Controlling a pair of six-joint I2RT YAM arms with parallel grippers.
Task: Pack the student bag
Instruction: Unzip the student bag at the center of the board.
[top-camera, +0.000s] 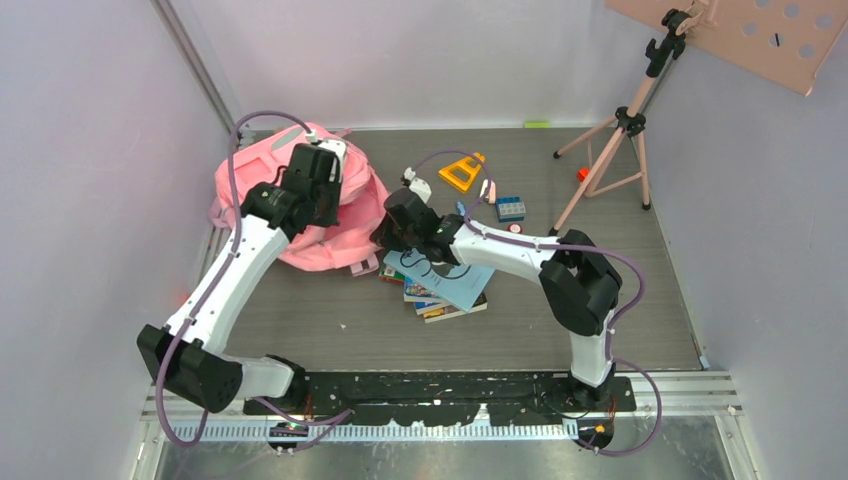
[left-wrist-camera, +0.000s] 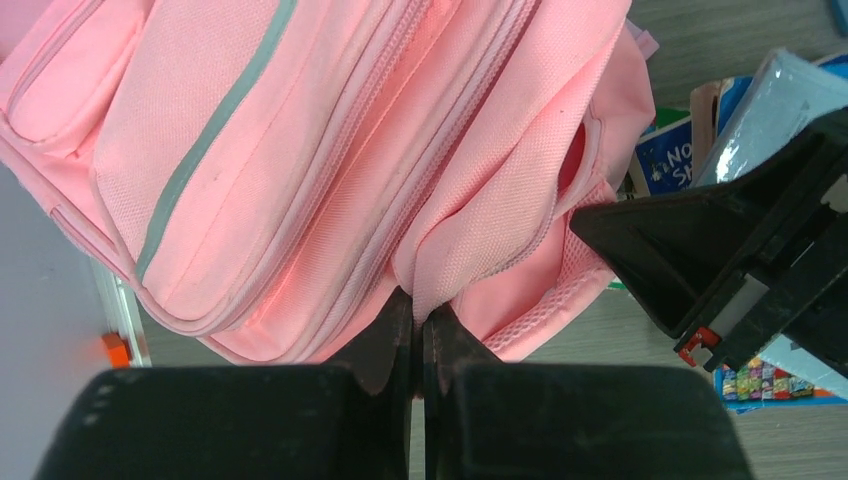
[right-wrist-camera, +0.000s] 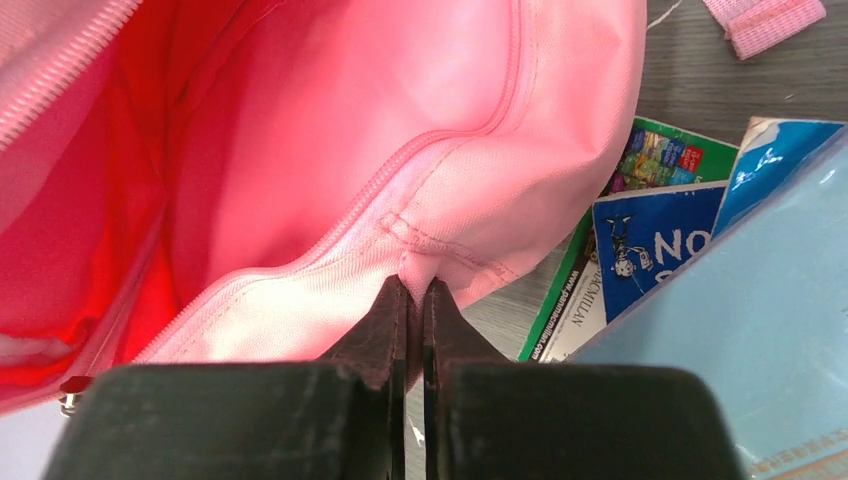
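The pink student bag (top-camera: 325, 235) lies at the back left of the table. My left gripper (top-camera: 322, 190) sits on top of it, shut on a fold of its pink fabric (left-wrist-camera: 440, 270) beside the zipper rows. My right gripper (top-camera: 385, 232) is at the bag's right edge, shut on the fabric (right-wrist-camera: 415, 262) by the open zipper; the red inside (right-wrist-camera: 90, 200) of the bag shows. A stack of books (top-camera: 440, 285) with a light blue cover on top lies just right of the bag, under my right arm; they also show in the right wrist view (right-wrist-camera: 650, 240).
A yellow-orange triangular toy (top-camera: 461, 172), a blue brick (top-camera: 511, 208), a small white item (top-camera: 420, 187) and a small red disc (top-camera: 514, 228) lie behind the books. A pink tripod (top-camera: 610, 150) stands at the back right. Walls close in left and right.
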